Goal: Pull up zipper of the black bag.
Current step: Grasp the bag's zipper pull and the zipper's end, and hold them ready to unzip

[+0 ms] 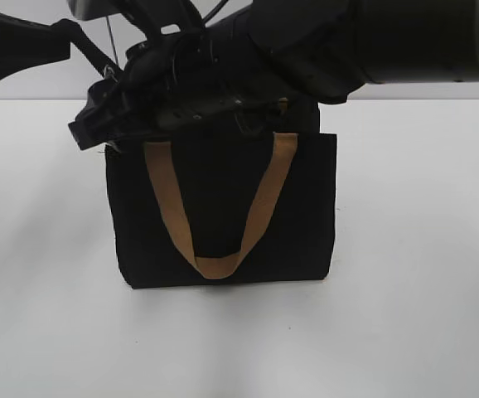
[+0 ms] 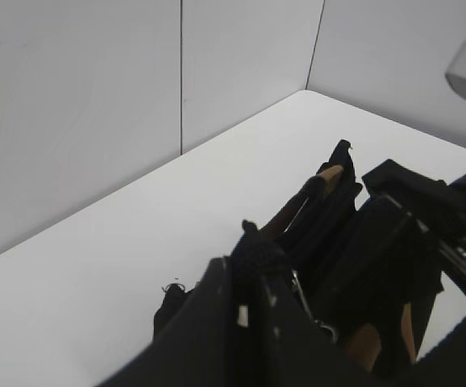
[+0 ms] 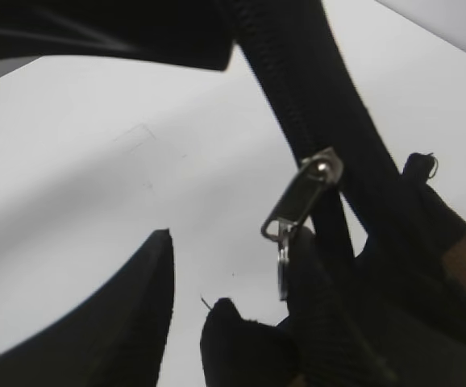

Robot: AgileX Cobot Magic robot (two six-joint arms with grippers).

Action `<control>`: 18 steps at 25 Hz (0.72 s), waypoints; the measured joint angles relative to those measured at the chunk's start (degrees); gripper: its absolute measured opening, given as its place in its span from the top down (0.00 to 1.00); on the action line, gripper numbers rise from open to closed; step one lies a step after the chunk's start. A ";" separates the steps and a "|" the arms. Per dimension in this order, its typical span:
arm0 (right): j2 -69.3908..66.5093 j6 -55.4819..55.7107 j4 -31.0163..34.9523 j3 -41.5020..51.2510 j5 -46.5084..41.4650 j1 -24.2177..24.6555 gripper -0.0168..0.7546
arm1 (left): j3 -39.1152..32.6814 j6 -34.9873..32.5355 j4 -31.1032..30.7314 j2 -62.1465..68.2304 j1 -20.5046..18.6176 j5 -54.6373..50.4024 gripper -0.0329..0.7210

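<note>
in the exterior view the white counter (image 1: 422,332) was nearest, and on it the black bag (image 1: 306,215) stood upright near the middle, its flat front side toward the camera. a tan strap handle (image 1: 260,207) hung down over this front in a u shape. just above the top edge of the bag, both dark arms met: the left gripper (image 1: 111,133) was above and to the left of the top left corner of the bag, and the right gripper (image 1: 248,112) was at that corner (mostly a black mass there). i could not tell from this view how either pair of jaws stood.

in the right wrist view the zipper (image 3: 301,197), a small silver slider with its pull tab hanging down, sat on the black zip track, and the right jaws were apart, grasping nothing. in the left wrist view the left jaws seemed clenched on the bag's fabric at its end, but the contact was dark. behind the bag was a pale wall (image 1: 24,89).
</note>
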State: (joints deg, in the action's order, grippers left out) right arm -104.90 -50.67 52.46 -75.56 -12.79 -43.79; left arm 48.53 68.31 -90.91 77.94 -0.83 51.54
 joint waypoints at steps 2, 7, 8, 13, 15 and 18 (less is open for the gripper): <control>0.00 -0.01 0.00 0.00 0.20 0.00 0.54 | 0.00 0.00 0.00 0.00 0.00 0.00 0.93; -0.06 -0.01 0.00 0.00 0.60 0.11 0.66 | 0.00 0.00 0.00 0.00 0.00 0.00 0.93; -0.06 -0.01 0.00 0.00 0.72 0.09 0.67 | 0.00 0.00 0.00 0.00 0.00 0.00 0.93; -0.06 -0.01 0.00 0.00 0.78 0.16 0.73 | 0.00 0.00 0.00 0.00 0.00 0.00 0.93; -0.06 -0.01 0.00 0.00 0.78 0.16 0.78 | 0.00 0.00 0.00 0.00 0.00 0.00 0.93; -0.06 -0.01 0.05 0.00 0.78 0.16 0.85 | 0.00 0.00 0.00 0.00 0.00 0.00 0.93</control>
State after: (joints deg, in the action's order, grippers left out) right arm -104.96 -50.69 52.51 -75.56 -12.01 -43.63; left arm 48.53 68.31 -90.91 77.94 -0.83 51.54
